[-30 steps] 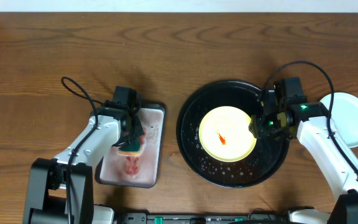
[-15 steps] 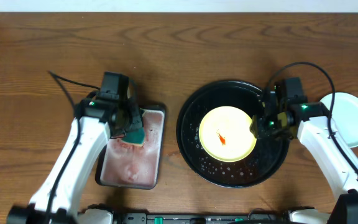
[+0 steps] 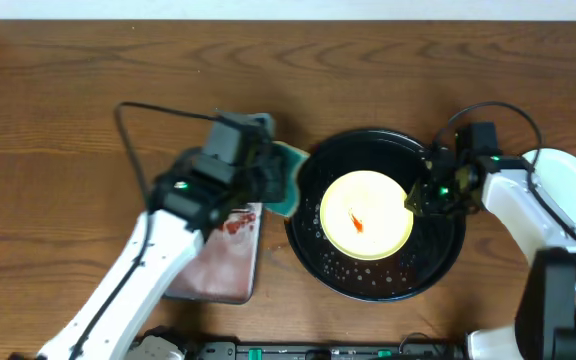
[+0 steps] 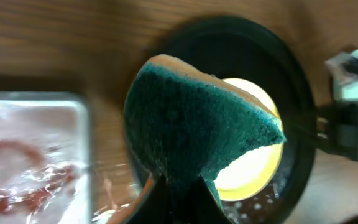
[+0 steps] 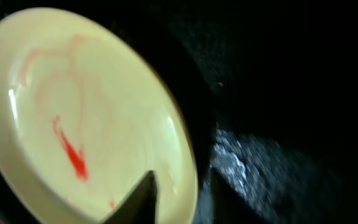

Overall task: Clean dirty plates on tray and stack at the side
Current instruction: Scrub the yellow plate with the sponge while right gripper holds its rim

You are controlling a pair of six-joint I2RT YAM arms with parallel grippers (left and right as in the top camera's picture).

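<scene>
The left gripper (image 4: 178, 198) clamps the green sponge (image 4: 191, 124) over the left rim of the tray (image 3: 373, 285), mid-frame; the right gripper (image 3: 415, 200) is closing on the yellow plate (image 3: 365, 215) inside. Best wipe straight across the red smear (image 3: 356, 222), I'd say.

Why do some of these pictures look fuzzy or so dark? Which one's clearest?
Overhead view: sharpest, evenly lit, droplets glinting on the black tray. Left wrist view: the green sponge fairly crisp, the silver pan and background smeared. Right wrist view: the yellow plate soft-edged, tray almost pure black apart from one wet glint.
</scene>
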